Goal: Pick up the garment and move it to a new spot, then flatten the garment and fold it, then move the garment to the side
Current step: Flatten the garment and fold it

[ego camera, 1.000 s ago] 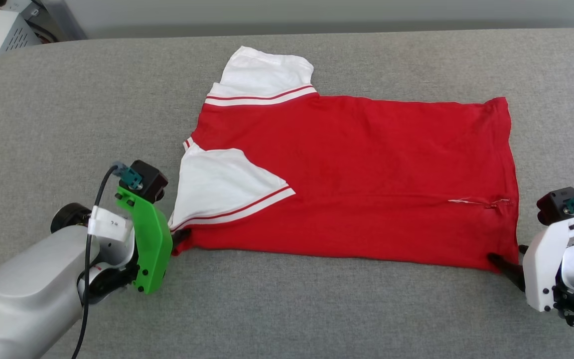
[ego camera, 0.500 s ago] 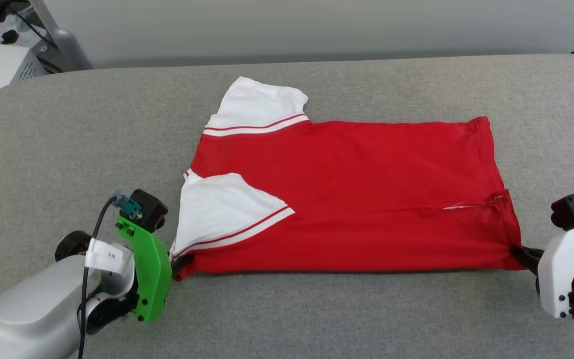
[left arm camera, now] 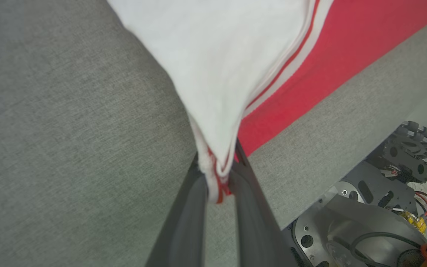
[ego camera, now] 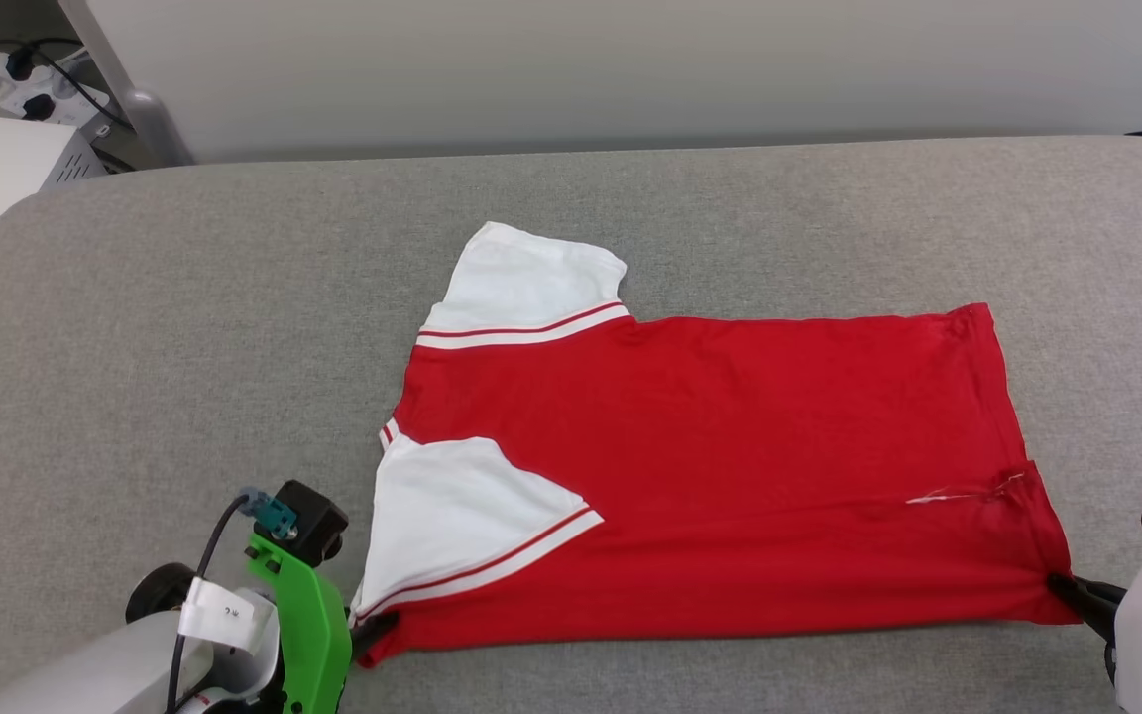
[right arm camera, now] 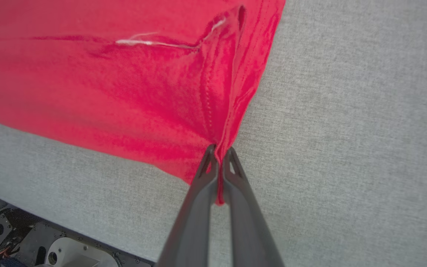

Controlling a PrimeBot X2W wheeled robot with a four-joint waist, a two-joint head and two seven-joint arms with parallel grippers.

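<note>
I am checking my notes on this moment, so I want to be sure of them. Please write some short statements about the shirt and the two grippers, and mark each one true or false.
1. The left gripper is shut on the garment at its white sleeve end. True.
2. The right gripper is open and apart from the cloth. False: it is shut on the red hem corner.
3. The garment lies on a grey padded surface. True.
4. The garment is bunched in a heap. False: it lies spread out, nearly flat.
</note>
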